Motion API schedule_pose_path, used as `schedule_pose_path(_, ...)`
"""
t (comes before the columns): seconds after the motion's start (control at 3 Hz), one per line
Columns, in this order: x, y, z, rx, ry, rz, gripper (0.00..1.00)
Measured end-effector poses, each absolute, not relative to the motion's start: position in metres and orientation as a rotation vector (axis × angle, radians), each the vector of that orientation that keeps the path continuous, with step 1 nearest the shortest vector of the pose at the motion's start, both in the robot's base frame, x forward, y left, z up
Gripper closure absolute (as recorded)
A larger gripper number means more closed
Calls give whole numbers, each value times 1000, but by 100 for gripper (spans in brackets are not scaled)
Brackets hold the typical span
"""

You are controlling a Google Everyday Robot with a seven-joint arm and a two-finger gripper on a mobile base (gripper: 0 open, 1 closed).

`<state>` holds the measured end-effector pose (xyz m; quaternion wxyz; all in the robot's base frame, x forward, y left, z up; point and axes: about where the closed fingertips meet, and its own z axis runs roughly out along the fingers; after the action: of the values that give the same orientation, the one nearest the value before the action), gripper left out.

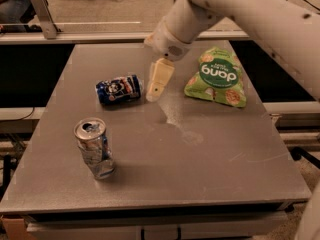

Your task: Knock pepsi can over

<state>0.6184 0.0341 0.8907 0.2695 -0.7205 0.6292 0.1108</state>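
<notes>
The pepsi can [119,89], dark blue with a round white-red-blue logo, lies on its side on the grey table [210,154], left of centre. My gripper [153,95] hangs from the white arm just to the can's right, its cream fingertips close to the tabletop and a small gap away from the can's end.
A silver-grey dented can [94,148] stands upright near the table's front left. A green "dang" snack bag [217,77] lies at the back right. A metal rail and a chair base are beyond the far edge.
</notes>
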Motion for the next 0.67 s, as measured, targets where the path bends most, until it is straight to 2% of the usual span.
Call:
schedule_pose_path(0.33,630,-13,933,-1677,1642,283,0)
schedule_pose_path(0.67,645,-69,983,-1466,1562,148,0)
